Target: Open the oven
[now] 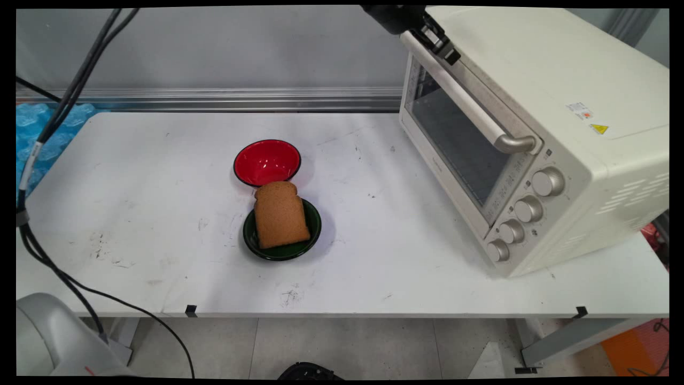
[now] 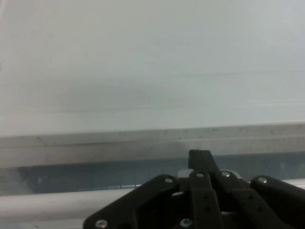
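Cream-white toaster oven (image 1: pixel 561 133) sits at the table's (image 1: pixel 160 256) right end, door shut. I've got the gripper (image 1: pixel 439 44) at the far end of its door handle (image 1: pixel 470 101); can't tell if the fingers are closed on it. Lots of bare table left of the oven, besides the bread (image 1: pixel 280 215) on a green dish (image 1: pixel 310 235) and a red bowl (image 1: pixel 267 161).

You see a cream-white oven (image 1: pixel 561 123) with silver knobs (image 1: pixel 548 182), a silver handle (image 1: pixel 470 101) and a dark glass door (image 1: pixel 454 141). On the scuffed white table (image 1: pixel 133 214), a brown slice of bread (image 1: pixel 279 215) lies in a dark green bowl (image 1: pixel 310 238); the other bowl (image 1: pixel 267 162) is red with a black rim. Your gripper (image 1: pixel 439 40) is black.
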Controlling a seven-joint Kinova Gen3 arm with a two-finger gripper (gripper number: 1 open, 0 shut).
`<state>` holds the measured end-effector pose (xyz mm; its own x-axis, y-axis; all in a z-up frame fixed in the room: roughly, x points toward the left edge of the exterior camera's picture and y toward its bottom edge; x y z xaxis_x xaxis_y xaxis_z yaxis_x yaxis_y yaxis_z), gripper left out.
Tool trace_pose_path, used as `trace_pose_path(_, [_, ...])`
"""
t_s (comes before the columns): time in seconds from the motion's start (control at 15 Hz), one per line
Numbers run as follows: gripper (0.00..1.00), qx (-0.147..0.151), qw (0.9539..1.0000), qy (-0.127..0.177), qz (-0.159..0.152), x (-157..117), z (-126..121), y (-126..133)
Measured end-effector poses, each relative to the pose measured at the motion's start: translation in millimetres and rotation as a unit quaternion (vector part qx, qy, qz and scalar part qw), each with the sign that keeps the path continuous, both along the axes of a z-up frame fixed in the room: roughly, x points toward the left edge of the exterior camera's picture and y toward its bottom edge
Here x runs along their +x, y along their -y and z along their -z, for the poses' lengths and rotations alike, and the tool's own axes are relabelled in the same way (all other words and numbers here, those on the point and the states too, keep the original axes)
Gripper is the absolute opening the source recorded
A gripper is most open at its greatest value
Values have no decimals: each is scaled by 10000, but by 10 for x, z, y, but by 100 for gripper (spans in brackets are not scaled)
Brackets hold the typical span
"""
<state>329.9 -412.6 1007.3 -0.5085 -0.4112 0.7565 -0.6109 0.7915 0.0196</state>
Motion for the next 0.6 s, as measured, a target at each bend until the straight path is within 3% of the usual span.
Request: trace_pose_path(0.6, [0,23,10000,10,-18,-103,173,65])
